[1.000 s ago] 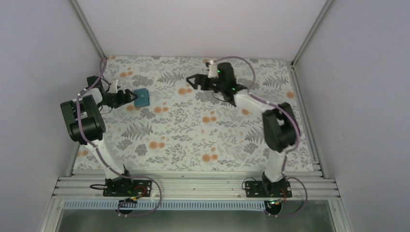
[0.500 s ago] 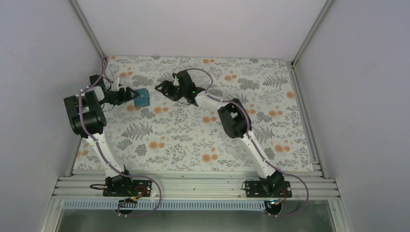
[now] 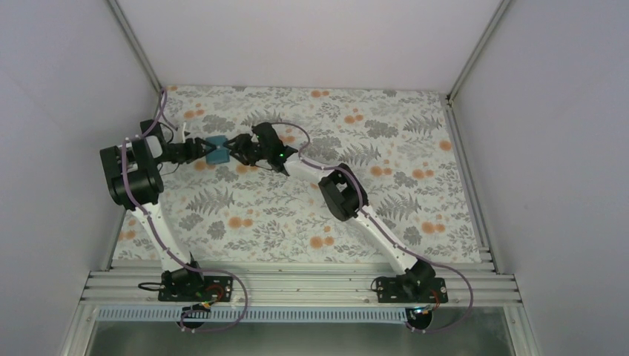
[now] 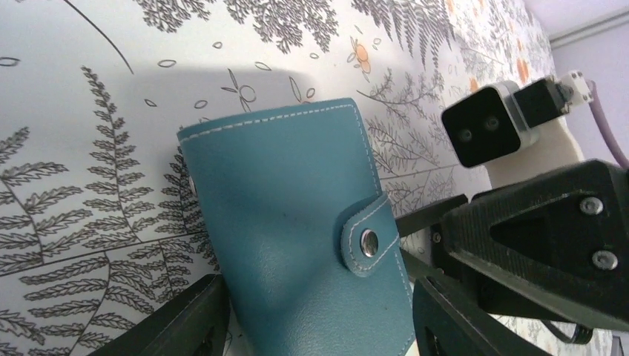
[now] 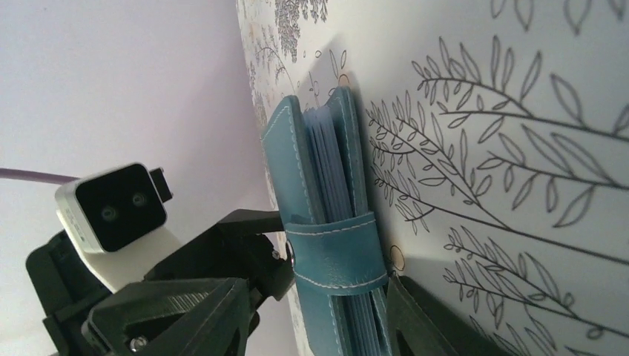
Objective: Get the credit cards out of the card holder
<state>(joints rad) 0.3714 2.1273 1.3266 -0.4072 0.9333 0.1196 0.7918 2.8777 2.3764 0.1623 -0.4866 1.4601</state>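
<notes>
The teal card holder [image 3: 216, 148] is closed, its strap snapped shut over the free edge [image 4: 369, 241]. My left gripper [image 3: 200, 149] is shut on it, one finger at each side edge in the left wrist view [image 4: 319, 285], with the far end a little off the cloth. My right gripper [image 3: 236, 146] is open. Its fingers straddle the strap edge across the holder's thickness in the right wrist view [image 5: 315, 285]. Pale blue pocket edges [image 5: 326, 163] show between the covers. The credit cards are hidden.
The flowered cloth [image 3: 311, 193] covers the table. The left wall [image 3: 74, 111] stands close behind the left arm. The right arm reaches across the back of the table, its elbow [image 3: 337, 191] near the middle. The two grippers face each other, nearly touching.
My right arm has swung left from the back middle of the table to the card holder's strap edge. The left gripper has closed in on the holder, almost in place.
</notes>
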